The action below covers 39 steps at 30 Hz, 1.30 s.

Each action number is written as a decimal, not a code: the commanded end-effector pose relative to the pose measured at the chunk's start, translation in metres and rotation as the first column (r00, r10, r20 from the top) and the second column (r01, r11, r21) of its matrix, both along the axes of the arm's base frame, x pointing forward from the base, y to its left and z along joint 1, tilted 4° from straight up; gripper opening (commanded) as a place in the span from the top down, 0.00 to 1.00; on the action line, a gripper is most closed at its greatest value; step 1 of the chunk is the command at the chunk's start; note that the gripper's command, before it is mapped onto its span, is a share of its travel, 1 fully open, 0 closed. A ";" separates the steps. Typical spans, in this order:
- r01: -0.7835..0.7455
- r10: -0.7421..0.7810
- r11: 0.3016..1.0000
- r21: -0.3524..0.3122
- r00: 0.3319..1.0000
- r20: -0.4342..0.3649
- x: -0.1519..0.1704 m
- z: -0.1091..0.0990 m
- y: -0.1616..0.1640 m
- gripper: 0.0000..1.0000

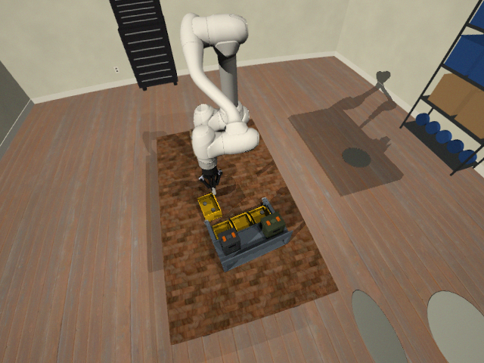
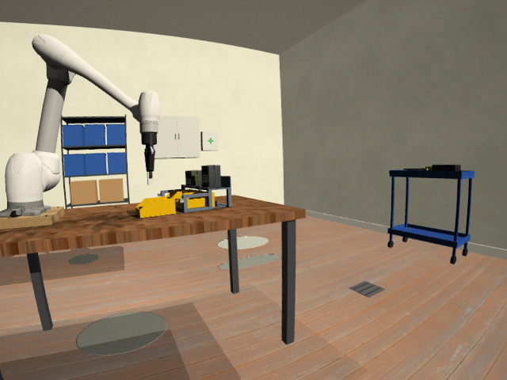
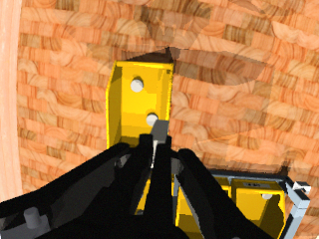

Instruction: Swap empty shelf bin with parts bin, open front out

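Note:
A yellow open bin (image 1: 209, 206) with two grey round parts in it lies on the wooden table, just left of the grey shelf unit (image 1: 249, 236). It also shows in the side view (image 2: 158, 206) and in the wrist view (image 3: 142, 110). My gripper (image 1: 213, 190) hangs a little above the bin's end farther from the shelf, pointing straight down, clear of the bin in the side view (image 2: 150, 177). Its fingers (image 3: 159, 134) are shut together with nothing between them. Three yellow bins (image 1: 240, 221) stand side by side in the shelf's lower level; I cannot tell which one is empty.
Two dark cases (image 1: 229, 240) (image 1: 272, 225) stand on the shelf's upper board. The robot base (image 2: 24, 180) sits at the table's far end. A blue cart (image 2: 429, 204) and a storage rack (image 2: 94, 159) stand away from the table.

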<state>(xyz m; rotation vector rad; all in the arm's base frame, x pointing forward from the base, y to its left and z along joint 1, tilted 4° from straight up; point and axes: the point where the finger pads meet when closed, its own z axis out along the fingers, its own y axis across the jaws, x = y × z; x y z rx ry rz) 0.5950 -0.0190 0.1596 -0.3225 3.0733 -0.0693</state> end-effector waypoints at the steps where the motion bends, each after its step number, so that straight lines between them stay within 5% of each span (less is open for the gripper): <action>1: -0.003 0.003 1.000 0.003 1.000 0.005 0.003 0.005 0.002 0.90; 11: -0.025 0.025 1.000 0.002 1.000 0.004 0.005 0.004 0.004 0.90; 16: -0.296 0.296 0.955 -0.013 0.955 -0.009 0.027 0.002 0.020 0.90; 18: -0.296 0.296 0.955 -0.013 0.955 -0.009 0.027 0.002 0.020 0.90; 25: -0.780 0.779 0.624 -0.036 0.625 -0.048 0.086 -0.008 0.074 0.90; 33: -0.996 0.992 0.088 -0.028 0.090 -0.090 0.121 -0.018 0.113 0.90; 35: -0.996 0.992 0.088 -0.028 0.090 -0.090 0.121 -0.018 0.113 0.90; 36: -1.000 0.996 0.003 -0.021 0.005 -0.091 0.121 -0.018 0.113 0.90; 39: -1.000 0.996 0.002 -0.021 0.004 -0.091 0.121 -0.018 0.113 0.90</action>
